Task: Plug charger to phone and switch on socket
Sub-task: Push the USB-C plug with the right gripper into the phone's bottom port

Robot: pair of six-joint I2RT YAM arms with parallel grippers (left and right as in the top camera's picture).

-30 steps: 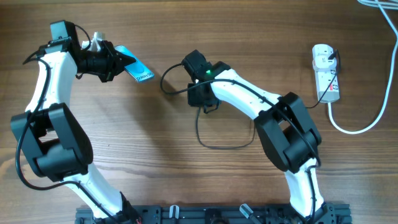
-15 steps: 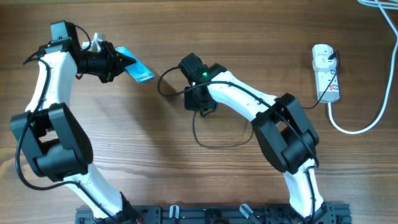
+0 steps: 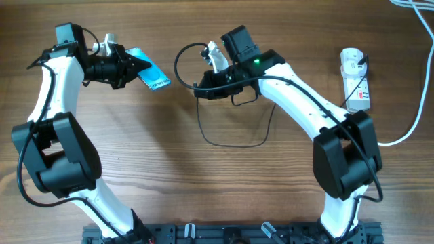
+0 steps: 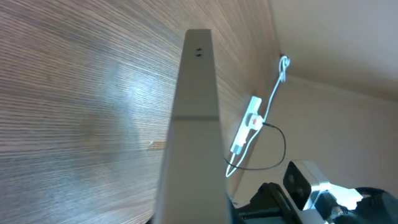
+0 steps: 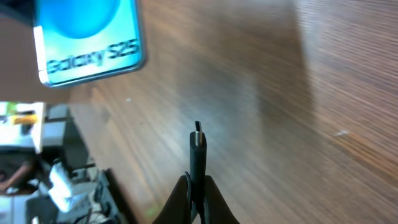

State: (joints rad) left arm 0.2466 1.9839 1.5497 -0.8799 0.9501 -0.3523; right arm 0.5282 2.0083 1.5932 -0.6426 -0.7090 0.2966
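My left gripper (image 3: 133,66) is shut on the phone (image 3: 150,73), held above the table at the upper left, cyan screen up with its white text band toward the middle. In the left wrist view the phone (image 4: 193,130) shows as a pale slab filling the centre. My right gripper (image 3: 200,87) is shut on the charger's plug end; the thin black charger cable (image 3: 230,144) loops below and around it. In the right wrist view the plug tip (image 5: 198,135) sticks out from my right gripper (image 5: 198,184), apart from the phone (image 5: 87,38) at the upper left. The white socket (image 3: 355,80) lies at the far right.
A thick white cable (image 3: 401,135) curves from the socket toward the table's right edge and far corner. In the left wrist view the socket (image 4: 247,124) and the black cable loop (image 4: 273,158) lie far off. Bare wood lies between the arms.
My right arm has swung up and to the right, lifting the plug end; its gripper now points left toward the phone. The cable loop has shifted with it. The left arm and phone barely moved.
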